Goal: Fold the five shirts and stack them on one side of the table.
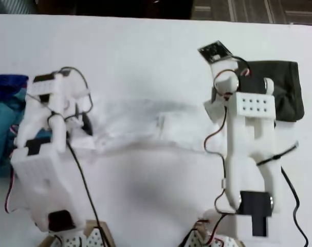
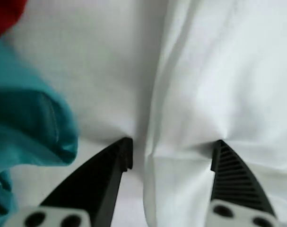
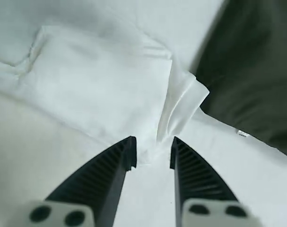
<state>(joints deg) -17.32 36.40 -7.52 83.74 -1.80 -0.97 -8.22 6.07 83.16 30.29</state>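
— As you look through the left wrist camera, how does the left gripper (image 2: 172,153) stand?

— I have its jaws spread wide, and it holds nothing. It hangs low over the white shirt (image 2: 219,85), and the edge of a fold runs between the two fingers. Just beside it lies the teal shirt (image 2: 30,127), crumpled, and past that I see a bit of something red (image 2: 5,13).

— And the right gripper (image 3: 152,152)?

— There I have only a narrow gap between the jaws. A folded corner of the same white shirt comes just up to the tips; whether they touch it, I cannot tell. The dark shirt (image 3: 252,71) lies just beside this corner.

— What do you see from above?

— The white shirt lies stretched across the middle of the table (image 1: 145,195), between my two arms. The dark shirt is folded at the right side, partly hidden behind the right arm (image 1: 248,134). The teal shirt and a blue shirt (image 1: 6,85) lie at the left edge, beside the left arm (image 1: 42,134).
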